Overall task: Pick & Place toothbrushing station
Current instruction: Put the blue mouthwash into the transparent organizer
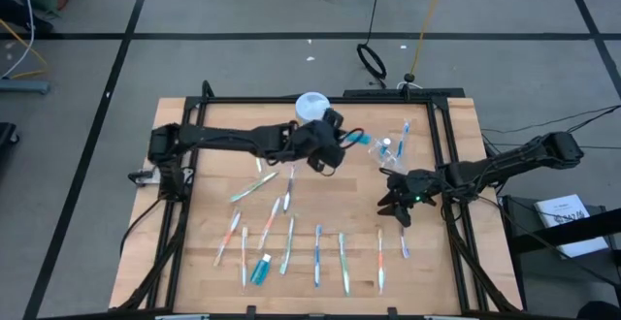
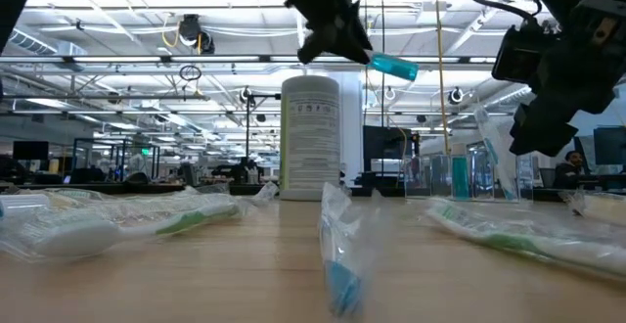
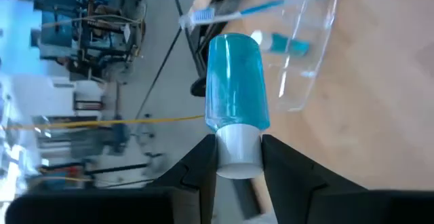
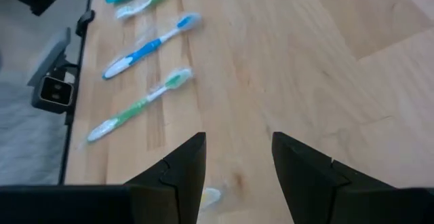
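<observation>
My left gripper [image 1: 342,138] is shut on a small bottle of teal mouthwash with a white cap, held in the air just left of the clear plastic cup [image 1: 386,149]. The cup [image 3: 305,54] holds a blue toothbrush [image 3: 230,12] and another teal bottle [image 3: 285,44]. My right gripper [image 1: 400,211] is open and empty above the bare wood right of centre. Several wrapped toothbrushes [image 1: 287,244] and one teal bottle [image 1: 260,270] lie flat on the table's near half. My left gripper pinches the bottle's white cap [image 3: 237,153] between its two fingers. The fingers reach about level from the table's left. The teal body [image 2: 393,65] sticks out past the fingertips toward the cup, lifted clear of the table.
A tall white cylindrical canister [image 1: 311,105] stands at the far edge, close behind my left gripper; it also shows in the low view [image 2: 310,137]. A black metal frame [image 1: 446,155] borders the wooden table. Bare wood lies between the cup and my right gripper.
</observation>
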You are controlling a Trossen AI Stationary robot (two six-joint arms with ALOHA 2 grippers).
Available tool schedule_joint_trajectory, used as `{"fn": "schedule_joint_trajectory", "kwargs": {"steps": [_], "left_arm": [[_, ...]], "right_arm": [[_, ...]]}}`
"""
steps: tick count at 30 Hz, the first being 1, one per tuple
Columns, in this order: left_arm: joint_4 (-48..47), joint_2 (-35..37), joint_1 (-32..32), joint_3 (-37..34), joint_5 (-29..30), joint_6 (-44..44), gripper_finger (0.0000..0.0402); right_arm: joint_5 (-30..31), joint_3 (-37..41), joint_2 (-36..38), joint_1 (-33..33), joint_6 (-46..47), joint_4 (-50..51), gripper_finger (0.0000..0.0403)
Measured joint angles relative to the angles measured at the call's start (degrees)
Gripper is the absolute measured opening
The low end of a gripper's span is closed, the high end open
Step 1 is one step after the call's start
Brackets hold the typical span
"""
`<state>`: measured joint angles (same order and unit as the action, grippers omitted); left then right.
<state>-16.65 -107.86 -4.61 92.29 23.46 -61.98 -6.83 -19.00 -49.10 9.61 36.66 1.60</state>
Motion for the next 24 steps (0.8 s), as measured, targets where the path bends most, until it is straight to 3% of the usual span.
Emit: {"fn": "schedule_joint_trajectory", "kwargs": {"steps": [7, 10, 16, 21, 24], "left_arm": [[-1.58, -9.49, -0.89, 8.00, 3.62, -7.88, 0.0106], [0.46, -11.41, -0.68, 8.28, 1.60, -16.51, 0.0106], [7.30, -15.92, 0.02, 8.26, 2.23, -28.86, 0.0106], [15.22, -17.83, 0.18, 8.28, 2.52, -37.79, 0.0106], [15.14, -17.91, -0.17, 8.26, -0.32, -41.30, 0.0106]], "right_arm": [[-0.96, 0.00, 0.09, -0.11, 0.08, 0.61, 0.0164], [-1.44, 0.00, 0.11, -0.13, -0.09, 0.47, 0.0164], [-8.03, 0.00, 0.09, -0.11, 0.16, 0.46, 0.0164], [-8.20, 0.00, 0.10, -0.11, -0.28, 0.52, 0.0164], [-8.29, 0.00, 0.10, -0.11, -0.28, 0.49, 0.0164]]}}
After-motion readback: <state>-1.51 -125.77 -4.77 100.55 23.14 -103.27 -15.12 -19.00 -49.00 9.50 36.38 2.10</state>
